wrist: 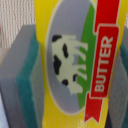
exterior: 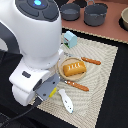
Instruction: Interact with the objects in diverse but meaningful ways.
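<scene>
Gripper (wrist: 75,65) clamped on yellow butter packet (wrist: 75,50) w/ cow pic & red BUTTER ribbon, teal pads (wrist: 27,75) pressing its sides, held near-left above woven mat (exterior: 102,75); tan plate (exterior: 63,71) w/ orange block (exterior: 73,68) mid-mat, orange-handled cutlery (exterior: 91,61) beside it, blue carton (exterior: 70,39) farther back.

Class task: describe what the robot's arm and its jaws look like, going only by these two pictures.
The arm is bulky, with rounded glossy white shells, dark grey bands at the joints and a small blue light on top. A dark cable trails from its lower end. In the wrist view, the jaws carry grey fingers lined with teal pads.
</scene>
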